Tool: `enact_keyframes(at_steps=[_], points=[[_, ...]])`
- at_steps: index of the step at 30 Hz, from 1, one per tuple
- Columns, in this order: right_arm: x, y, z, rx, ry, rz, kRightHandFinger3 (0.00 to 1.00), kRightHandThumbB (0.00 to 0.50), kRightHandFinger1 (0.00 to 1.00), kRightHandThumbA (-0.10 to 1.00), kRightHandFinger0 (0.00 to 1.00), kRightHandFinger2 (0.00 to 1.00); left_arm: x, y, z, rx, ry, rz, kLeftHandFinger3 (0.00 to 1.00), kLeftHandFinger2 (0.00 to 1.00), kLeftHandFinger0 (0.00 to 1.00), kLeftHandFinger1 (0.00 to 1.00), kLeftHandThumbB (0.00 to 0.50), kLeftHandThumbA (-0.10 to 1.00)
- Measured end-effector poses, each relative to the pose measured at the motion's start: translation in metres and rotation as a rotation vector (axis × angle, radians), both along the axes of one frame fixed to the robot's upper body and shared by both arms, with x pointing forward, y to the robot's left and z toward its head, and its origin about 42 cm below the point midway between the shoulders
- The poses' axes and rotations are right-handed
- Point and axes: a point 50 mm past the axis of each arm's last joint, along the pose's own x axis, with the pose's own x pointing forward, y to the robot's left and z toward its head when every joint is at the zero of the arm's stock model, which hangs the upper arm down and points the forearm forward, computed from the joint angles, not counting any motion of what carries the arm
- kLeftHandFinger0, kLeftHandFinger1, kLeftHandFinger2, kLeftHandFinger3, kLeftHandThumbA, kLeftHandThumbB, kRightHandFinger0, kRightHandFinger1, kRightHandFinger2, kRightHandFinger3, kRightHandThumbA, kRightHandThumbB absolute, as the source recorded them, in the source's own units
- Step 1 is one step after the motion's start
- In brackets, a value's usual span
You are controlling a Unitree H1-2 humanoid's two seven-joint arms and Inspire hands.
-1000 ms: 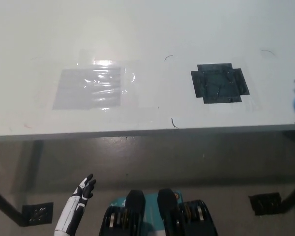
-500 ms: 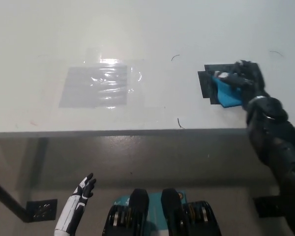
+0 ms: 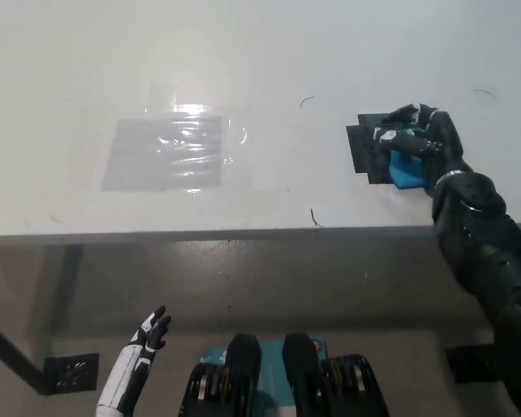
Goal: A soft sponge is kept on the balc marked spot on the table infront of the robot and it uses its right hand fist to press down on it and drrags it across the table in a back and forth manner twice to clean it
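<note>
Sponge: the blue sponge (image 3: 408, 168) lies on the black marked spot (image 3: 366, 152) at the right side of the desk (image 3: 243, 52), near the front edge. Its visible part shows just below the fingers of the hand covering it.

Right hand: the black right hand (image 3: 418, 137) sits on top of the sponge, touching it. Its fingers (image 3: 398, 132) are curled over the far left corner of the sponge, releasing rather than pressing. Whether they form a full fist cannot be confirmed from this view.

Left hand: the white left hand (image 3: 150, 334) rests below the desk edge at the lower left, fingers apart, holding nothing. It is well apart from the sponge.

Key relation: the sponge is directly under the right hand, and the open run of desk lies to the robot's left of it. The right hand is the nearer hand by a wide margin.

Long axis: the sponge is too covered to judge its long axis with confidence.

Other feature: a glossy clear film patch (image 3: 167, 154) lies flat on the desk, well to the left of the marked spot.

Step in hand: judged as sponge placed and being released; no wiping stroke is evident yet.

Next move requirement: downward force must hold while the hand travels sideways, or the sponge may slip out from under it.
</note>
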Motion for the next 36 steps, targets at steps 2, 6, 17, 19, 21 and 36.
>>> enact_keyframes(at_steps=[2, 6, 17, 19, 21, 36], points=[[0.001, -0.006, 0.008, -0.001, -0.052, -0.002, 1.0, 0.292, 1.0, 1.0, 1.0, 1.0, 0.0, 0.0, 0.0, 0.0, 0.001, 0.0, 1.0, 1.0, 1.0, 1.0, 0.032, 1.0], [0.0, -0.009, 0.026, 0.01, -0.154, 0.009, 1.0, 0.39, 1.0, 1.0, 1.0, 1.0, 0.0, 0.0, -0.001, 0.0, 0.004, 0.0, 1.0, 1.0, 1.0, 1.0, 0.043, 1.0], [-0.016, -0.02, 0.058, 0.039, -0.323, 0.01, 1.0, 0.38, 1.0, 1.0, 1.0, 1.0, -0.001, 0.0, -0.002, 0.0, 0.008, 0.001, 1.0, 1.0, 1.0, 1.0, 0.001, 1.0], [-0.021, -0.024, 0.064, 0.043, -0.349, 0.006, 1.0, 0.4, 1.0, 1.0, 1.0, 1.0, -0.001, 0.0, -0.002, 0.0, 0.009, 0.001, 1.0, 1.0, 1.0, 1.0, 0.003, 1.0], [-0.026, -0.029, 0.068, 0.049, -0.369, 0.002, 1.0, 0.392, 1.0, 1.0, 1.0, 1.0, -0.001, 0.0, -0.002, 0.0, 0.009, 0.001, 1.0, 1.0, 1.0, 1.0, 0.018, 1.0], [-0.143, -0.069, -0.01, 0.033, -0.36, -0.045, 1.0, 0.3, 1.0, 1.0, 1.0, 1.0, -0.001, 0.0, -0.003, 0.001, 0.024, 0.005, 1.0, 1.0, 1.0, 1.0, 0.0, 1.0]])
